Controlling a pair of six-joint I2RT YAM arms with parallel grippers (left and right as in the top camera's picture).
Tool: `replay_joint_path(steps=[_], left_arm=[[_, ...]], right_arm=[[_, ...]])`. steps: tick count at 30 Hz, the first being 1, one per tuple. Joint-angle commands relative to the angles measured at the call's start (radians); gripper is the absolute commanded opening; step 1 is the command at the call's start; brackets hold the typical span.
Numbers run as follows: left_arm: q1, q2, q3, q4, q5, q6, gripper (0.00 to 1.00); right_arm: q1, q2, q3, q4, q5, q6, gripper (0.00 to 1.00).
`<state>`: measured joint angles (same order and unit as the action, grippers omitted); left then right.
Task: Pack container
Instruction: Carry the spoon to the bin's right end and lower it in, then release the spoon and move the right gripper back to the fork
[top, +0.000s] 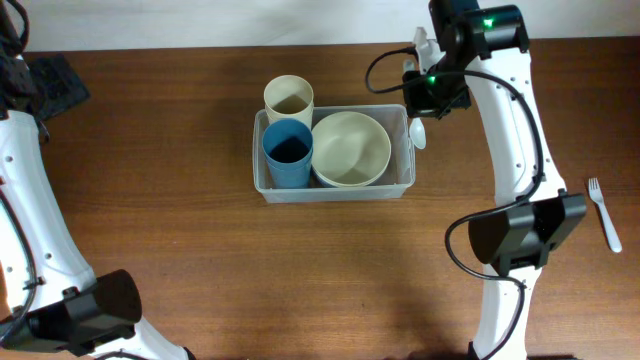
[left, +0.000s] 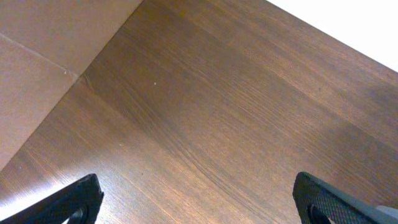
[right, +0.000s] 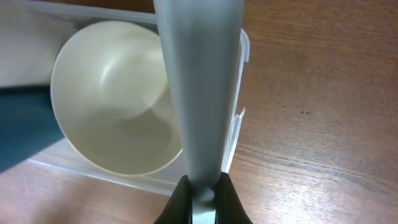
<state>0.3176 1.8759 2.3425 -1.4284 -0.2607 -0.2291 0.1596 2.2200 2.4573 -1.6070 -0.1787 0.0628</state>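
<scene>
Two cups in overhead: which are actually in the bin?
The blue cup, in the container's left end beside the cream bowl. The cream cup stands inside too, behind the blue one.

A table (top: 200, 260) of dark brown wood fills nearly the whole overhead view, its grain running lengthwise. Beyond the table's far edge lies a pale strip (top: 200, 20), plain and featureless; wall or floor cannot be told. In the left wrist view a white area (left: 360, 25) shows past one edge of the table. Past another edge is a smooth, lighter brown surface (left: 31, 81) crossed by one straight seam. Soft, even light falls on the table, leaving a faint sheen and blurred shadows near its front edge.
</scene>
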Motion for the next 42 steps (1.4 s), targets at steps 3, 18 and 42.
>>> replay_joint_path(steps=[3,18,42], left_arm=[[0.006,0.005,0.016,-0.001,0.003,-0.01,1.0],[0.006,0.005,0.016,-0.001,0.003,-0.01,1.0],[0.006,0.005,0.016,-0.001,0.003,-0.01,1.0]], right_arm=[[0.007,-0.001,-0.055,0.012,-0.006,0.063,0.04],[0.039,-0.001,-0.285,0.137,-0.013,0.063,0.11],[-0.212,-0.002,-0.05,-0.021,0.066,-0.079,0.99]])
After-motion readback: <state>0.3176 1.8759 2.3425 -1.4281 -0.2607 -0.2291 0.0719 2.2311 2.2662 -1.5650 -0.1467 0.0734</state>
